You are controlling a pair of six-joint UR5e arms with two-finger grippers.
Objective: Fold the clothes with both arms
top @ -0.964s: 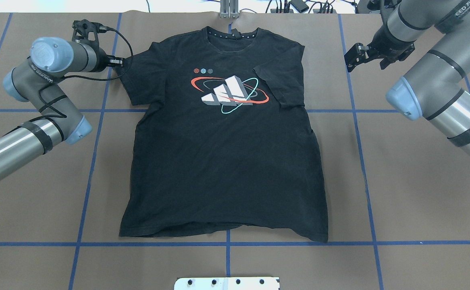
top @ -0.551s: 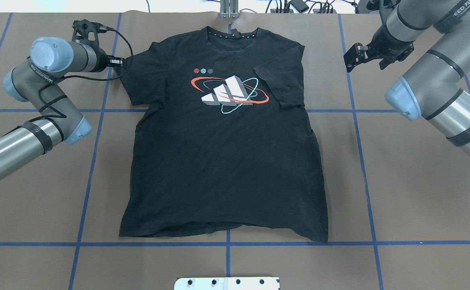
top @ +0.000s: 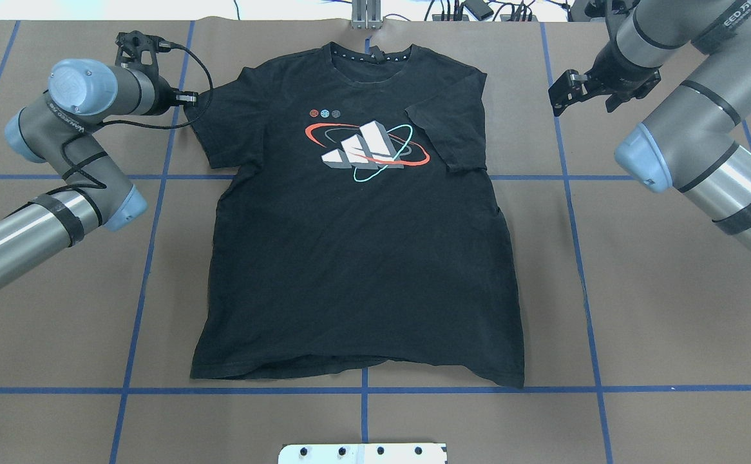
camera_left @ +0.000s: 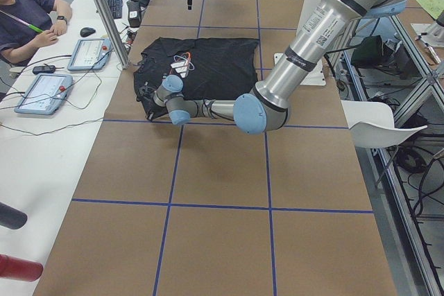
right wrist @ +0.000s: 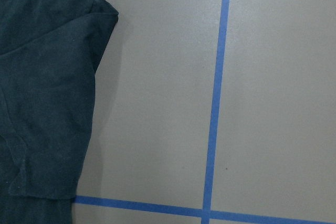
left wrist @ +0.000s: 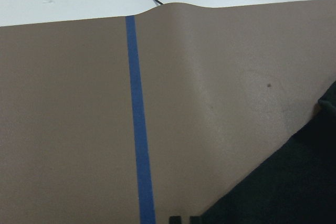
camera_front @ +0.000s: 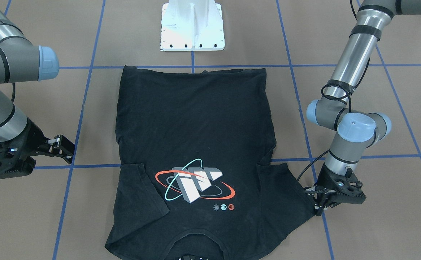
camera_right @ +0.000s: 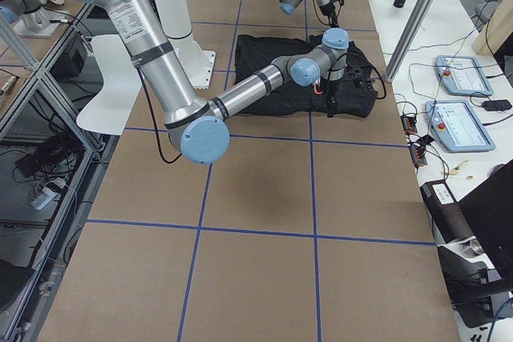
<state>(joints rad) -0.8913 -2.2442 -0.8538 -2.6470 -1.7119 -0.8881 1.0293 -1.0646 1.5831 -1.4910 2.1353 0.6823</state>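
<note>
Overhead exterior: left end effector [top: 189, 98] at T-shirt [top: 350, 270] sleeve edge

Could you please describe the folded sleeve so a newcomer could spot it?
Start at the black T-shirt spread on the brown table. The sleeve on the robot's right lies turned in over the chest, beside the logo; the other sleeve lies spread out flat.

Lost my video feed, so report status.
Left tool at sleeve, grip unclear. Right tool off the cloth. T-shirt flat, print up. Nothing on it.
</note>
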